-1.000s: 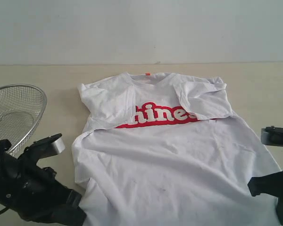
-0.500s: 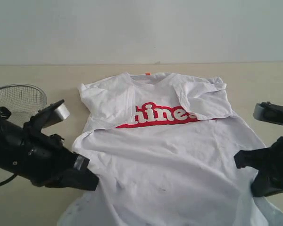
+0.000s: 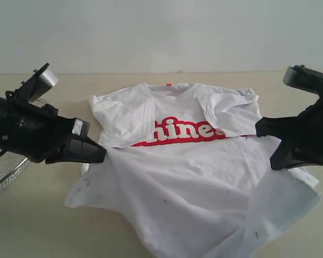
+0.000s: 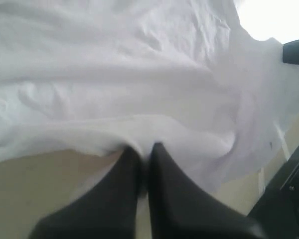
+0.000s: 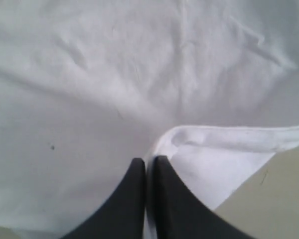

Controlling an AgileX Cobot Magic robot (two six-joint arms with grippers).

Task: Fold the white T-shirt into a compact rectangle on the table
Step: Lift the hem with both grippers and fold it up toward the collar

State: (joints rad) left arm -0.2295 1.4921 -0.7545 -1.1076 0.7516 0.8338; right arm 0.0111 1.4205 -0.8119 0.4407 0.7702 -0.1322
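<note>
While collar end of shirt (image 3: 188, 177) lies flat on tabletop (image 3: 37, 226), left gripper (image 4: 144, 149) pinches shut on one hem side, right gripper (image 5: 148, 162) on other, hem raised.

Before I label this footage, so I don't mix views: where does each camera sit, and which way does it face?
Exterior: off the arms, hem side, facing across the white red-lettered cotton T-shirt on the matte beige table toward the wall; black left arm and right arm show.
Left wrist: on the left arm, looking along the shut left gripper at pinched cloth.
Right wrist: likewise, shut right gripper pinching cloth.
Shared: all see the T-shirt.
</note>
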